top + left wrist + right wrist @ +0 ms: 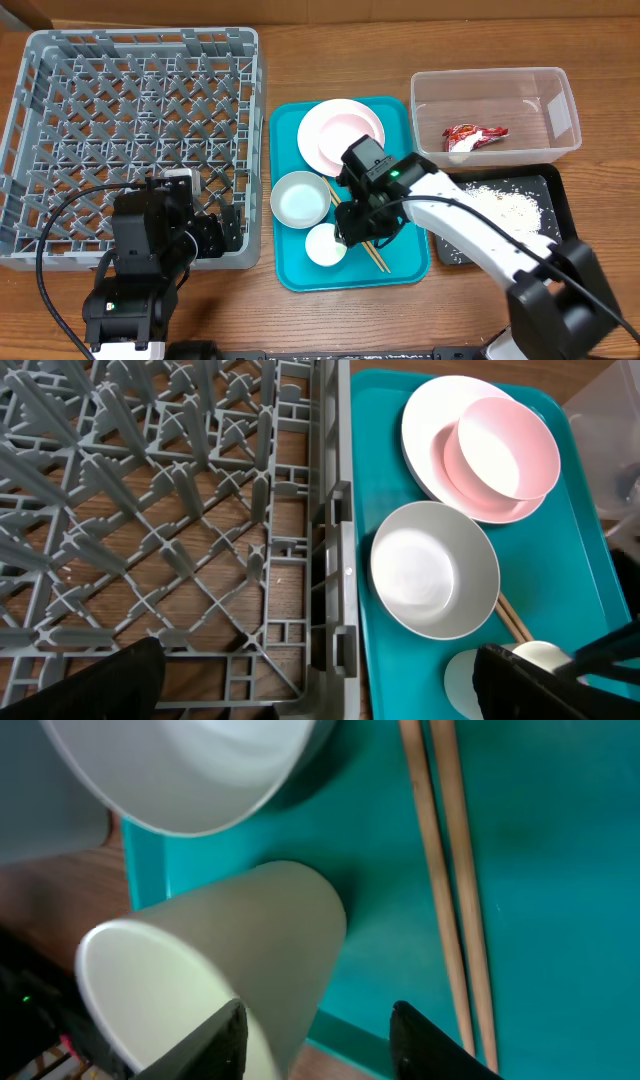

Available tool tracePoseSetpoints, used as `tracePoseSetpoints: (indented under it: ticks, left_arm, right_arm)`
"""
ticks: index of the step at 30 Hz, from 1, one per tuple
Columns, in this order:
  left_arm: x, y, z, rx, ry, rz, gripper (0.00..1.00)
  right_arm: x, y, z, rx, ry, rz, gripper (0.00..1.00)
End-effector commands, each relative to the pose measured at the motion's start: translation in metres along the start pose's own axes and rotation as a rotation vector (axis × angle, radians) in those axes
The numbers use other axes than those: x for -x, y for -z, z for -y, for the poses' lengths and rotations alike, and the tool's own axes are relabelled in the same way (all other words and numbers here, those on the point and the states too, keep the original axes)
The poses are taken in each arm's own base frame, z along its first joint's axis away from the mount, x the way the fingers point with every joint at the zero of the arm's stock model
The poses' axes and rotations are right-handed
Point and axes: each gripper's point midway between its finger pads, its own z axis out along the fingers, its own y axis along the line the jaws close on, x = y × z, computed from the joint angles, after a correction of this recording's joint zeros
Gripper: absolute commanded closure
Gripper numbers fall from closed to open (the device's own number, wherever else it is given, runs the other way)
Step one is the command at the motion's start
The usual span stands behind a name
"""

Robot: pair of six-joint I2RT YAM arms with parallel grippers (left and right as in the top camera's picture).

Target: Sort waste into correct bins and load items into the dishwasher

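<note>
The grey dish rack (130, 130) fills the left of the table and holds no dishes. Right of it lies the teal tray (395, 265), with every dish on it. Further right, the clear tub (430, 92) holds the red-and-white wrapper (474, 137), and the black tray (556, 195) in front of it holds the rice (505, 205). So the waste looks sorted, and loading the rack seems to be only starting.

On the teal tray, the large plate (432, 418) carries the smaller, pinkish bowl (505, 445). The other bowl (435, 570) sits nearer the front, and the small cup (230, 960) is just beside it, close to the tray's front edge. The chopsticks (445, 870) lie side by side, right of the cup.

The right gripper (318, 1042) hangs low over the cup with its fingers spread; one finger (225, 1038) is close against the cup wall and nothing is pinched. The next move probably means closing on the cup by its wall, then carrying it over to the rack. The left gripper (320, 690) is spread wide and empty above the rack's near right corner.

The right arm hides the cup's right side and most of the chopsticks from above. I cannot tell whether the cup stands upright or leans.
</note>
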Motion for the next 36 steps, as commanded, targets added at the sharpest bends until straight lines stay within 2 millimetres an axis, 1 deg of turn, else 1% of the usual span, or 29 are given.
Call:
tracePoseSetpoints:
  ticks: [1, 2, 3, 4, 5, 6, 7, 10, 12, 13, 14, 17, 18, 20, 21, 24, 26, 29, 33, 35, 36]
  left_arm:
    - [0.009, 0.006, 0.005, -0.014, 0.000, 0.027, 0.00]
    - [0.009, 0.006, 0.005, -0.014, 0.000, 0.027, 0.00]
    - [0.009, 0.006, 0.005, -0.014, 0.000, 0.027, 0.00]
    - [0.009, 0.006, 0.005, -0.014, 0.000, 0.027, 0.00]
    - [0.009, 0.006, 0.005, -0.014, 0.000, 0.028, 0.00]
    - [0.009, 0.006, 0.005, -0.014, 0.000, 0.028, 0.00]
    - [0.009, 0.006, 0.005, -0.014, 0.000, 0.028, 0.00]
    - [0.009, 0.006, 0.005, -0.014, 0.000, 0.028, 0.00]
    - [0.009, 0.006, 0.005, -0.014, 0.000, 0.027, 0.00]
    - [0.009, 0.006, 0.005, -0.014, 0.000, 0.027, 0.00]
    - [0.009, 0.006, 0.005, -0.014, 0.000, 0.027, 0.00]
    - [0.009, 0.006, 0.007, -0.027, 0.001, 0.025, 0.00]
    - [0.009, 0.006, 0.009, -0.037, 0.000, 0.024, 0.00]
    - [0.011, 0.006, 0.017, -0.083, -0.002, 0.030, 0.00]
    - [0.012, 0.005, 0.020, -0.102, 0.002, 0.031, 0.00]
    - [0.020, 0.001, 0.034, -0.182, 0.059, 0.034, 0.00]
    - [0.023, -0.002, 0.050, -0.281, 0.087, 0.017, 0.00]
    - [0.029, -0.007, 0.085, -0.509, 0.103, -0.033, 0.00]
    - [0.040, -0.008, 0.118, -0.764, 0.116, -0.083, 0.00]
    - [0.052, -0.004, 0.139, -0.975, 0.111, -0.111, 0.00]
    - [0.054, -0.004, 0.143, -1.017, 0.109, -0.118, 0.00]
  right_arm:
    - [-0.002, -0.016, 0.005, -0.015, -0.050, -0.039, 0.56]
    - [-0.003, -0.019, 0.007, -0.020, -0.064, -0.051, 0.62]
    - [-0.004, -0.023, 0.008, -0.024, -0.077, -0.061, 0.71]
    - [-0.004, -0.024, 0.009, -0.026, -0.081, -0.066, 0.82]
    - [-0.004, -0.024, 0.009, -0.027, -0.081, -0.065, 0.89]
    - [-0.003, -0.024, 0.009, -0.026, -0.082, -0.064, 0.94]
    - [-0.002, -0.022, 0.009, -0.024, -0.086, -0.059, 0.96]
    - [0.003, -0.011, 0.010, -0.019, -0.098, -0.044, 0.96]
    - [0.009, 0.006, 0.010, -0.016, -0.107, -0.019, 0.96]
    - [0.014, 0.019, 0.012, -0.013, -0.114, 0.008, 0.96]
    - [0.017, 0.027, 0.013, -0.011, -0.122, 0.025, 0.96]
    - [0.036, 0.070, 0.019, 0.021, -0.147, 0.138, 0.96]
    - [0.040, 0.079, 0.022, 0.028, -0.155, 0.167, 0.96]
    - [0.055, 0.110, 0.028, 0.080, -0.169, 0.268, 0.96]
    - [0.060, 0.119, 0.027, 0.122, -0.163, 0.296, 0.96]
    - [0.068, 0.135, 0.012, 0.290, -0.094, 0.321, 0.96]
    - [0.070, 0.143, -0.004, 0.406, -0.030, 0.328, 0.96]
    - [0.073, 0.151, -0.025, 0.512, 0.043, 0.345, 0.96]
    - [0.072, 0.156, -0.044, 0.578, 0.108, 0.347, 0.96]
    - [0.069, 0.162, -0.059, 0.645, 0.157, 0.345, 0.96]
    - [0.068, 0.165, -0.063, 0.673, 0.175, 0.346, 0.96]
